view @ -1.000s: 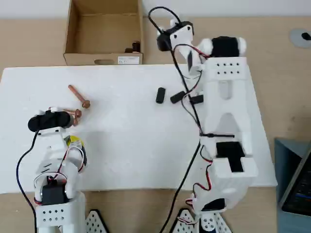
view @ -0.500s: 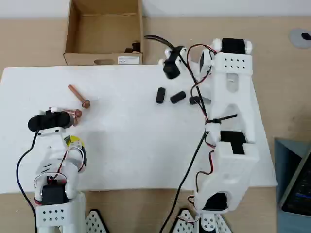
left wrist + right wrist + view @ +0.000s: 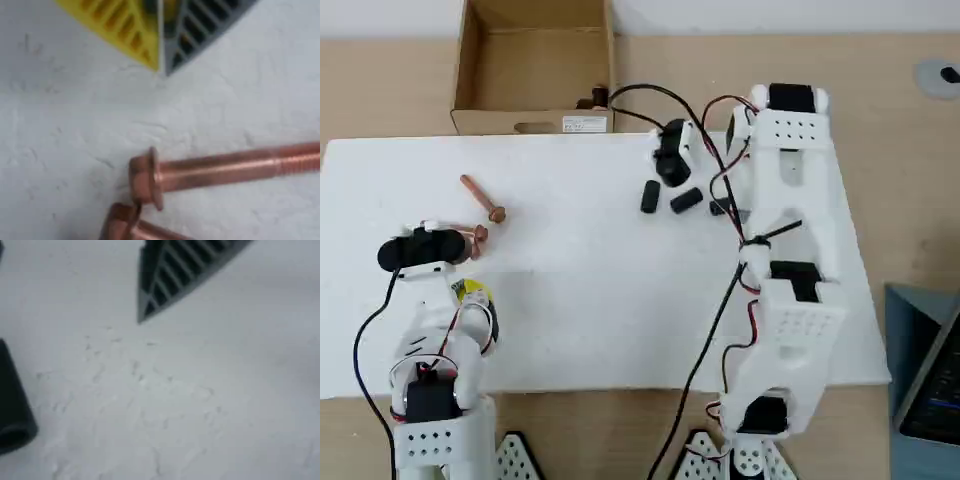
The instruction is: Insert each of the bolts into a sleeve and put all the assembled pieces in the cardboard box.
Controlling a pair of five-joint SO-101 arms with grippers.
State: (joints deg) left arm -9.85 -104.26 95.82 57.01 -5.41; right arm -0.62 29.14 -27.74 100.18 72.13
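Note:
My left gripper [image 3: 161,64] is shut with nothing in it; its yellow and grey tips meet just above the white mat. Close to them lies a copper bolt [image 3: 215,167], with a second bolt's head [image 3: 119,224] beside it. In the high view the left arm [image 3: 420,250] stands at the mat's left, with two bolts [image 3: 475,237] at its tip and another bolt [image 3: 482,198] farther off. My right gripper [image 3: 671,168] hovers over three black sleeves [image 3: 649,196], [image 3: 686,200], [image 3: 721,207]. One grey fingertip [image 3: 150,302] shows beside a sleeve [image 3: 12,405], with nothing against it.
The cardboard box [image 3: 460,70] stands open at the back left, off the white mat [image 3: 580,300]. A dark assembled piece [image 3: 596,98] lies in its right front corner. Black cables trail from the right arm across the mat's back edge.
The right arm has swung back from beside the box and come down over the black sleeves. The left arm and the bolts have stayed put.

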